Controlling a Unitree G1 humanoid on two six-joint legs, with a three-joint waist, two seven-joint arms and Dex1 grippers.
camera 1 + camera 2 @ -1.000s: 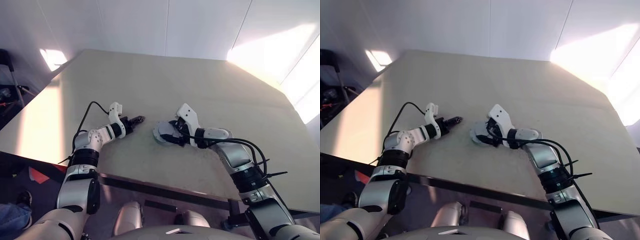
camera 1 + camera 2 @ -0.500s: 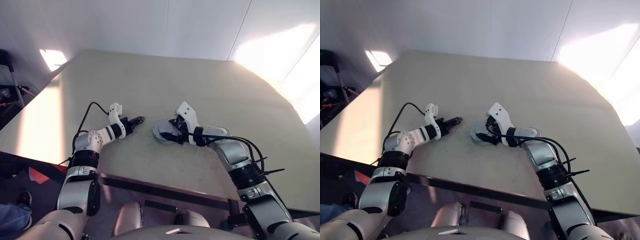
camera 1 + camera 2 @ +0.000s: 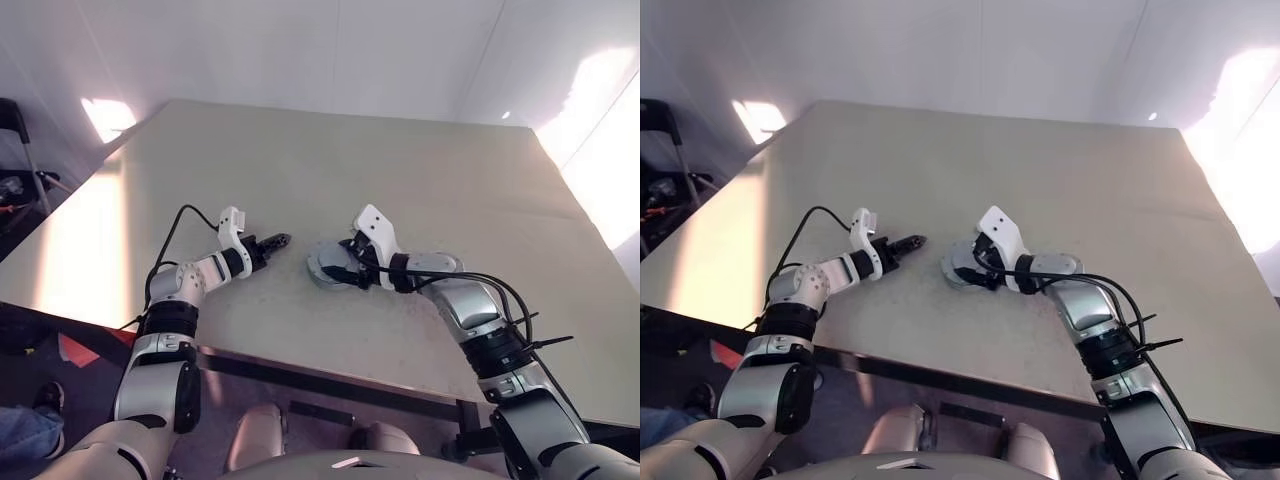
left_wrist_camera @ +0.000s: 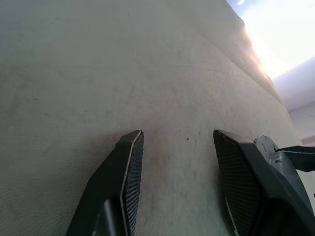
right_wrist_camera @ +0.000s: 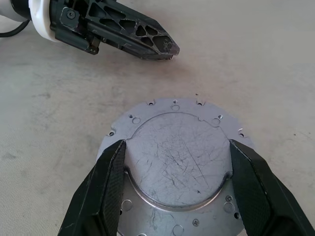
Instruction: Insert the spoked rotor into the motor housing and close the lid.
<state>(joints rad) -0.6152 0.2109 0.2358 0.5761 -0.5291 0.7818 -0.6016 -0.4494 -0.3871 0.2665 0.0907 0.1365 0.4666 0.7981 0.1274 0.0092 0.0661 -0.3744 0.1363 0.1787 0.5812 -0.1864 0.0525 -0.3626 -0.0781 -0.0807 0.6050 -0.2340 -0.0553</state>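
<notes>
— When you looked down over the arms, where was the lid (image 5: 177, 162)?

— It lay flat on the beige table (image 3: 400, 170), in front of the robot, between the two arms and closer to the right one. It was a round grey metal plate with small holes along its edge and a raised round middle full of fine scratches.

— And the right gripper (image 5: 177, 145)?

— It reached in from the right and pointed a little down at the lid. Its two black fingers (image 5: 110, 182) stood over the flat edge of the plate, one on each side of the raised middle. Both inner faces met the edge of that raised part, so the gripper was closed on the lid with a wide opening. The lid itself rested on the table and was not lifted.

— What did the left gripper (image 4: 178, 133) do?

— It hung low over the bare table, to the left of the lid, and its tip pointed toward the lid. The tip was near the plate but apart from it. In the view from the left wrist, the fingers were spread and between them was only the table surface, so it held nothing.

— Was anything else near?

— A black cable (image 3: 180, 215) ran in a loop along the left arm.
</notes>
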